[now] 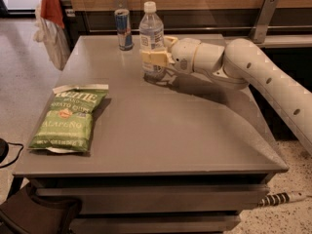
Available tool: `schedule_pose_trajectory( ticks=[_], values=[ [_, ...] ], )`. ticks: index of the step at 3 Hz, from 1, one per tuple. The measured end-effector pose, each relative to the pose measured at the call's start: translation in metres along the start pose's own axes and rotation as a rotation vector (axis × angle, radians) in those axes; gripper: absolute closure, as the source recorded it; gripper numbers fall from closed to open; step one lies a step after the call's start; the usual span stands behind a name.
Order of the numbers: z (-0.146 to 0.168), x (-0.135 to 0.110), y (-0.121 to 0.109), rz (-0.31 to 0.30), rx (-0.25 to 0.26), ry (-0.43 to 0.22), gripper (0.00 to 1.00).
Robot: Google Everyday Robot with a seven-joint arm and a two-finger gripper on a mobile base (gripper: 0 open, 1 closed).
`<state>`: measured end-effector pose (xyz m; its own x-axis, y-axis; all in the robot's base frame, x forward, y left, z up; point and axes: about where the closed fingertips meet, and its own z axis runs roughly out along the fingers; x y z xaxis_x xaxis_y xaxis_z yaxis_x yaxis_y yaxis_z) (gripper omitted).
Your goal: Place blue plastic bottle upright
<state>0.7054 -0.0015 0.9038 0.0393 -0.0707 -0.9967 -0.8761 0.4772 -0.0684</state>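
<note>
The blue plastic bottle (151, 37) is a clear water bottle with a white cap and a white label with bluish print. It stands upright on the grey table (161, 130), toward the far middle. My gripper (155, 58) reaches in from the right on the white arm (253, 77). Its pale fingers (152, 57) are closed around the bottle's lower half. The bottle's base appears to rest on the table surface.
A slim blue-and-silver drink can (123, 29) stands at the table's far edge, left of the bottle. A green chip bag (68, 118) lies flat at the front left. A wooden wall panel runs behind the table. A red-and-white cloth (48, 18) hangs at the far left.
</note>
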Motion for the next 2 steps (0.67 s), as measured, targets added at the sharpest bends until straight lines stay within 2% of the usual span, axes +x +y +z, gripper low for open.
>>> schedule_pose_trajectory(
  ticks=[2],
  values=[
    [0.004, 0.02, 0.01, 0.023, -0.001, 0.006, 1.0]
  ],
)
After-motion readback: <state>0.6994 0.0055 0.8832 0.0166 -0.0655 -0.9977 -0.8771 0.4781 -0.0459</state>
